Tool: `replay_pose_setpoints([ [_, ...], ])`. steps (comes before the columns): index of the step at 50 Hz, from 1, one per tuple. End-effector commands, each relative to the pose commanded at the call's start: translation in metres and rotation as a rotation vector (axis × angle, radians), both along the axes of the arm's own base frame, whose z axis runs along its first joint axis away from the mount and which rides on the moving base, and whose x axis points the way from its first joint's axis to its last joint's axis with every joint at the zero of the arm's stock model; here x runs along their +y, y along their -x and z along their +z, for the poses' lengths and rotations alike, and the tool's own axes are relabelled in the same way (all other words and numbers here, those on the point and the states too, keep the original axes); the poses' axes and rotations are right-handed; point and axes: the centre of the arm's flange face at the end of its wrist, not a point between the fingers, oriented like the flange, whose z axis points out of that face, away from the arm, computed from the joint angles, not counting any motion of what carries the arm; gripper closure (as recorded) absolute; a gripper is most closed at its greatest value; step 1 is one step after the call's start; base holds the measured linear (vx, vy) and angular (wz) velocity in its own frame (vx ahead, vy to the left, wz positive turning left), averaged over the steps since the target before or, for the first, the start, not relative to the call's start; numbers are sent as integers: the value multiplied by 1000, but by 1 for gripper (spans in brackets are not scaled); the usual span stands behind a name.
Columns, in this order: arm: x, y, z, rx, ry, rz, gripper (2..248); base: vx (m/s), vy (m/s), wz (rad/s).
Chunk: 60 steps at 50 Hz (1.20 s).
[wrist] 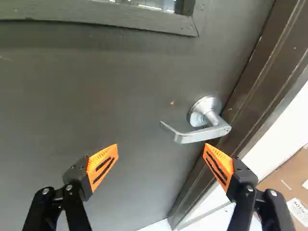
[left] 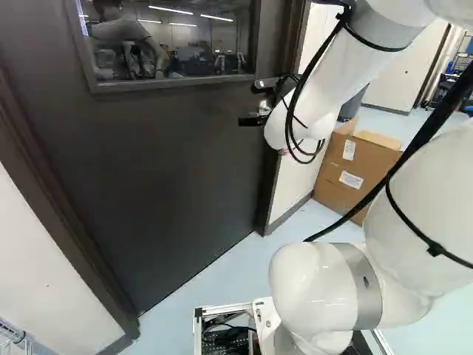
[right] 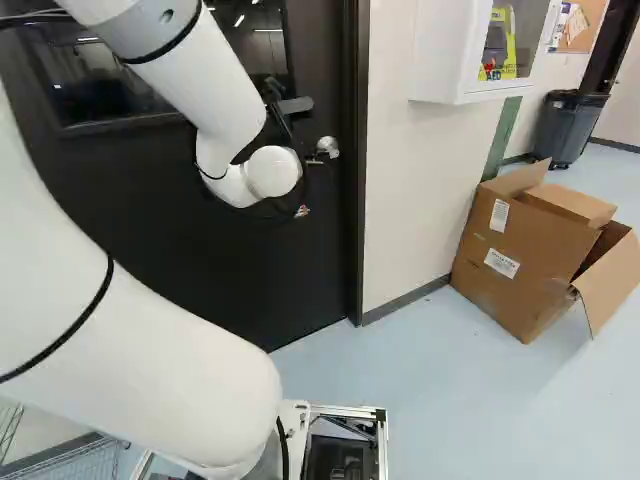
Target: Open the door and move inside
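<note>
The dark door [left: 170, 163] stands closed in its frame, a window in its upper part. In the left base view the black gripper [left: 255, 121] is partly hidden by the arm, close to the door by the handle. The wrist view shows the gripper [wrist: 160, 159] with its fingers wide apart and nothing between them. The silver lever handle [wrist: 204, 131] lies ahead of the fingers, nearer the one on the door-frame side, whose orange tip is close to the lever; whether they touch I cannot tell.
Beyond the door frame [right: 354, 200], brown cardboard boxes [right: 530, 250] stand on the floor by the wall. A white wall cabinet [right: 470, 50] hangs above. Farther back stands a grey bin [right: 568, 125]. A wire rack [right: 75, 462] is at the near left of the right base view.
</note>
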Motion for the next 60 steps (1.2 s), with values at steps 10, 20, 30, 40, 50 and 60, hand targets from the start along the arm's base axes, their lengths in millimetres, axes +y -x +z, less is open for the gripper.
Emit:
replay_pose_setpoints([
  [10, 0, -3, 11, -23, 3, 1, 3, 0, 0, 0],
  [20, -1, -19, 23, -42, 6, 5, 3, 0, 0, 0],
  [30, -2, -39, 30, -52, 7, 9, 3, 0, 0, 0],
  [40, -3, -60, 30, -47, 6, 13, 3, 0, 0, 0],
  [50, -3, -72, 21, -27, 4, 15, 3, 0, 0, 0],
  [60, -3, -74, 11, -5, 1, 15, 3, 0, 0, 0],
])
